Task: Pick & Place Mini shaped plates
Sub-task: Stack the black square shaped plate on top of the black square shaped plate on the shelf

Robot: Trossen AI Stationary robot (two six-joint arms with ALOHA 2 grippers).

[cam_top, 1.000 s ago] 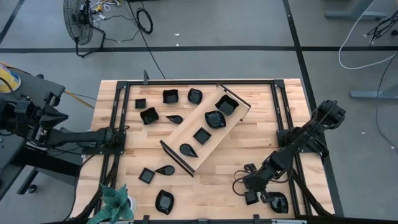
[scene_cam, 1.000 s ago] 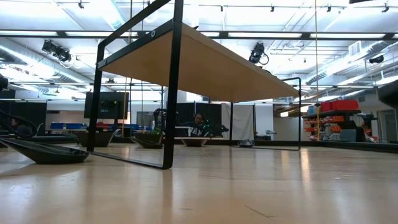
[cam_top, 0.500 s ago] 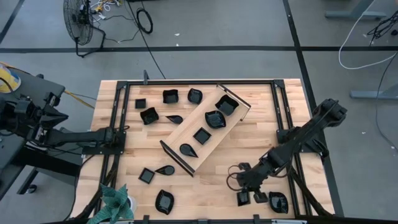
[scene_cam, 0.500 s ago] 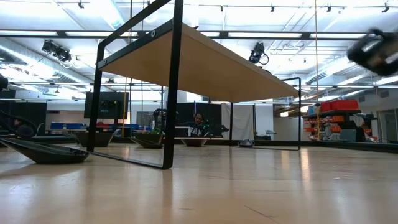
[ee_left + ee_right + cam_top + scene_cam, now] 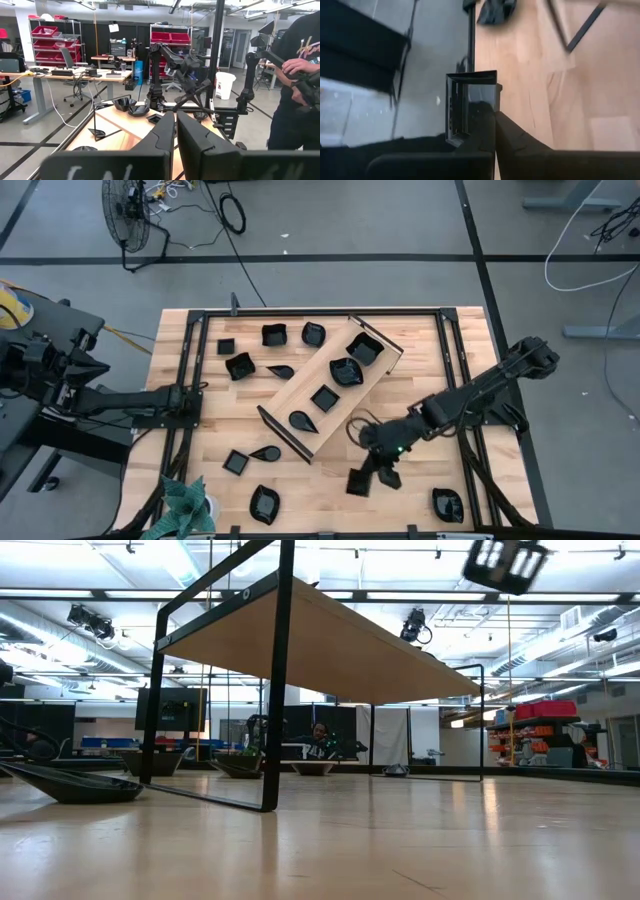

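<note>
Square mini plate (image 5: 358, 482) hangs pinched by its rim in the right gripper (image 5: 372, 476), off the near end of the light-wood tray (image 5: 300, 385), over bare tabletop. Four black dishes (image 5: 346, 371) sit in that tray. Beyond the tray's far side five more dishes (image 5: 240, 365) lie scattered, with open wood between them. Left gripper (image 5: 175, 131), fingers pressed together, waits at the table's left edge, well apart from the tray.
</note>
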